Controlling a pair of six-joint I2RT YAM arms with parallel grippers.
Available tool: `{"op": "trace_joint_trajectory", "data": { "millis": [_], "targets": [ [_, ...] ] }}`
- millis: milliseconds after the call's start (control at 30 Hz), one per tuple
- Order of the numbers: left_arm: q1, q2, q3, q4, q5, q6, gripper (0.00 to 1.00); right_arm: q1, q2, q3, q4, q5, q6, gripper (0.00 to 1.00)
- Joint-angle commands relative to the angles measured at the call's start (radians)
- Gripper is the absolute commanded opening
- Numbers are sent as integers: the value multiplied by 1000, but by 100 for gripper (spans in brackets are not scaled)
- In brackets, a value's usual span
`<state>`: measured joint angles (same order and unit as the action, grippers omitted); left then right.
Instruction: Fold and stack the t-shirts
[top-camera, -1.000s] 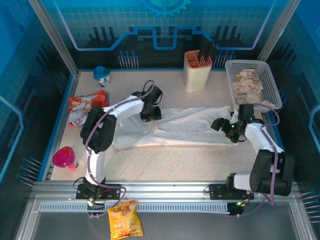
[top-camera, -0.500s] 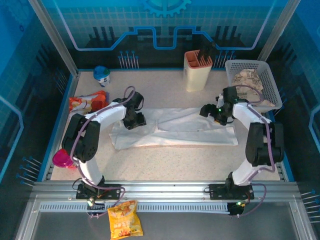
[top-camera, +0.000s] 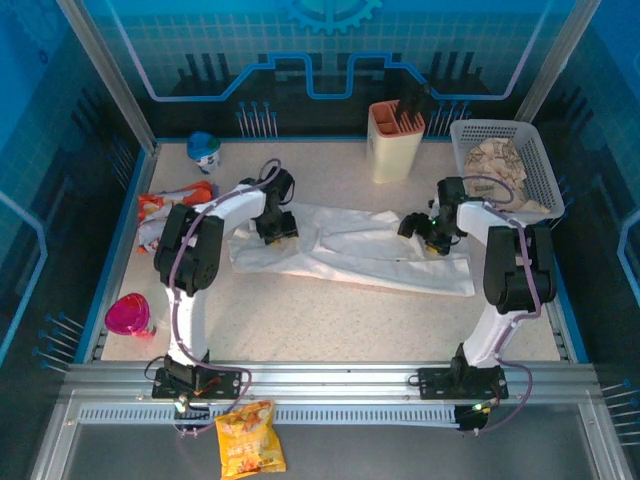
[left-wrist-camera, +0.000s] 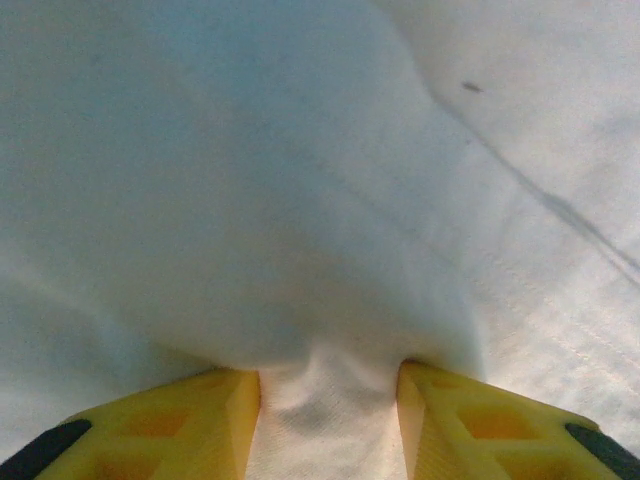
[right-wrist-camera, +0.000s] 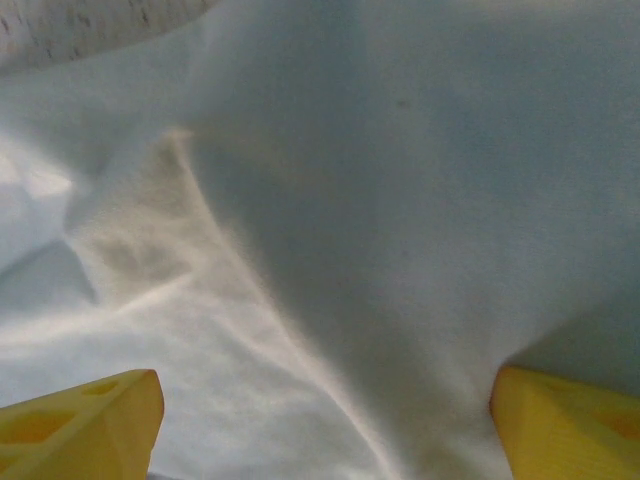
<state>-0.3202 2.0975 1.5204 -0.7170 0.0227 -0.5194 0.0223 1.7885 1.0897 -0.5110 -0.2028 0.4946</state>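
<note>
A white t-shirt (top-camera: 350, 256) lies folded into a long strip across the middle of the table. My left gripper (top-camera: 278, 228) sits at the strip's left end. In the left wrist view a bunch of the t-shirt (left-wrist-camera: 250, 200) stands pinched between the yellow fingers (left-wrist-camera: 190, 420) of the left gripper (left-wrist-camera: 328, 405), and a small dark mark (left-wrist-camera: 471, 88) shows on the cloth beyond. My right gripper (top-camera: 420, 236) is over the strip's right part. In the right wrist view the right gripper (right-wrist-camera: 325, 425) stands wide open over the white t-shirt (right-wrist-camera: 400, 200), which has a soft ridge.
A beige holder (top-camera: 397, 140) and a white basket (top-camera: 470, 160) with crumpled material stand at the back right. An orange snack bag (top-camera: 175, 210) and a blue-capped object (top-camera: 203, 148) lie at the left, with a pink cup (top-camera: 128, 316) near the left front. A yellow bag (top-camera: 248, 450) lies below the rail.
The left gripper went left, then back a little, with cloth in it. The right gripper moved away from the near edge onto the strip's right end. The shirt's near edge now slants.
</note>
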Motion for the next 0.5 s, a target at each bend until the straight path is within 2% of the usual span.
{"op": "trace_joint_trajectory", "data": {
  "millis": [0, 267, 467],
  "targets": [
    [19, 130, 106, -90, 7, 69, 41, 49, -63, -87, -54, -50, 61, 87],
    [27, 318, 464, -252, 13, 137, 39, 248, -212, -290, 83, -81, 255, 86],
    [50, 505, 834, -373, 71, 154, 39, 532, -192, -326, 299, 1, 505, 86]
  ]
}}
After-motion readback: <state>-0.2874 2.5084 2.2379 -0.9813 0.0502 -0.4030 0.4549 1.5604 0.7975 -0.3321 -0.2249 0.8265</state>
